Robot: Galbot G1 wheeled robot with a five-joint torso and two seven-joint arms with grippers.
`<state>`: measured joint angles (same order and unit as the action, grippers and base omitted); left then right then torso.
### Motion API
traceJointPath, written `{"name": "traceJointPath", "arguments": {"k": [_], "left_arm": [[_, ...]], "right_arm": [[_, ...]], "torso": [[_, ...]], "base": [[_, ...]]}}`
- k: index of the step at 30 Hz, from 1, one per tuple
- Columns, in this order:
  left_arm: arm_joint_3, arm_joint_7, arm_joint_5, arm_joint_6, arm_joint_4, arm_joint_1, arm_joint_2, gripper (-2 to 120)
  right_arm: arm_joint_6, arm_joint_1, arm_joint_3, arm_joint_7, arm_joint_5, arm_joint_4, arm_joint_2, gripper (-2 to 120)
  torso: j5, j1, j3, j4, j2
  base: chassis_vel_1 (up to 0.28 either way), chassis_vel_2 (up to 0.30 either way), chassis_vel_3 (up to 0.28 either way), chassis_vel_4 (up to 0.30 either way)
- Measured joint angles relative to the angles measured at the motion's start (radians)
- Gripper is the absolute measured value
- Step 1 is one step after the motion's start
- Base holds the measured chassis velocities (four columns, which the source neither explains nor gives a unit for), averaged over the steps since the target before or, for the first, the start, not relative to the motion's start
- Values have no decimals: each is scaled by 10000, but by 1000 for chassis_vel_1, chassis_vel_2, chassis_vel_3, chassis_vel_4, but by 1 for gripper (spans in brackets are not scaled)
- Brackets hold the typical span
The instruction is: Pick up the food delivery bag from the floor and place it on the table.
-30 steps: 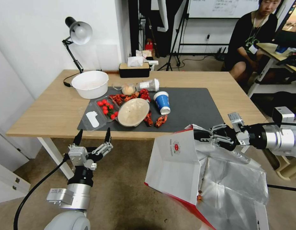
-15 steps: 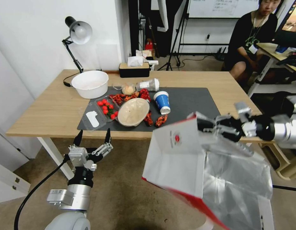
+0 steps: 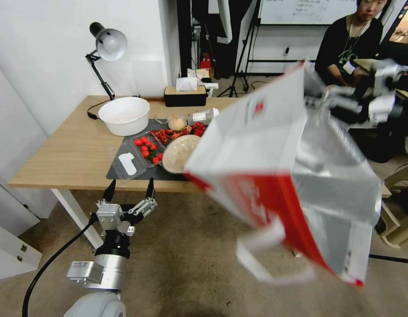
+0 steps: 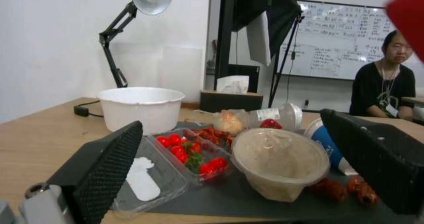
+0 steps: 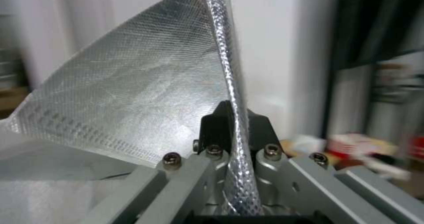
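Silver arms, black-fingered pincer [image 3: 129,192], black cable [image 3: 45,273]

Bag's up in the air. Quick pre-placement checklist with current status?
1. Grip: right end effector pinches the foil-lined rim of the food delivery bag: ok.
2. Bag off the floor: ok.
3. Bag level: tilted, a white strap handle dangling: not ok.
4. Landing spot on the table: the mat's left part is crowded with the white bowl, tomato tray and more; the right part is hidden by the bag: cannot tell.
5. Left end effector open, low before the table edge, out of the way: ok.
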<state>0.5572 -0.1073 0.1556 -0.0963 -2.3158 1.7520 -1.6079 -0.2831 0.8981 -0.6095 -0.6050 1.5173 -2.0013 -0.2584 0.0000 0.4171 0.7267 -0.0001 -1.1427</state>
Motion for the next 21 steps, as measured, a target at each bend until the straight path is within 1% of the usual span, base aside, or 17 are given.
{"name": "traceJointPath", "arguments": {"k": [3,4,5,6,7,8,9,10,11,12,13,16,17,21], "left_arm": [[-4,-13,-1,-6,0,1,-1,100],[-4,-13,-1,-6,0,1,-1,100],[-6,-24,-2,-8,0,-1,-1,100],[-7,-27,-2,-8,1,-3,-2,100],[-7,-27,-2,-8,1,-2,-2,100],[-9,-35,-2,-9,2,-7,-2,100],[-9,-35,-2,-9,2,-7,-2,100],[-10,-42,-2,-8,2,-8,-2,100],[-11,-49,-2,-9,2,-8,-3,100],[-13,-55,-3,-9,2,-9,-3,100],[-13,-55,-3,-9,2,-9,-3,100],[-27,-81,-2,-9,0,-4,-4,100],[-27,-81,-2,-9,0,-4,-4,100],[-34,-105,-9,-11,-29,20,-4,100]], "right_arm": [[51,-255,46,843,64,-3,-73,0],[51,-255,46,843,64,-3,-73,0],[120,-489,118,1818,92,-51,-157,0],[140,-581,163,2283,102,-89,-199,0],[144,-593,169,2363,103,-96,-206,0],[205,-723,258,3229,105,-178,-290,0],[205,-723,258,3229,105,-178,-290,0],[256,-776,317,3717,91,-234,-342,0],[337,-824,420,4518,31,-313,-440,0],[373,-828,472,4929,-27,-361,-502,0],[373,-828,472,4929,-27,-361,-502,0],[516,-789,707,6288,-194,-516,-797,0],[516,-789,707,6288,-194,-516,-797,0],[824,-412,928,7060,-482,-584,-1298,0]], "torso": [[-1,-2,-1,0,2],[-1,-2,-1,0,2],[0,-2,-3,0,4],[0,-2,-3,0,5],[-1,-3,-3,0,5],[-1,-3,-3,1,6],[-1,-3,-3,1,6],[0,-3,-4,1,7],[-1,-3,-5,1,8],[0,-4,-5,1,9],[0,-4,-5,1,9],[0,-5,-7,0,11],[0,-5,-7,0,11],[0,-6,-9,0,15]], "base": [[0,0,0,0],[0,0,0,0],[0,0,0,0],[0,0,0,0],[0,0,0,0],[0,0,0,0],[0,0,0,0],[0,0,0,0],[0,0,0,0],[0,0,0,0],[0,0,0,0],[0,0,0,0],[0,0,0,0],[0,0,0,0]]}}
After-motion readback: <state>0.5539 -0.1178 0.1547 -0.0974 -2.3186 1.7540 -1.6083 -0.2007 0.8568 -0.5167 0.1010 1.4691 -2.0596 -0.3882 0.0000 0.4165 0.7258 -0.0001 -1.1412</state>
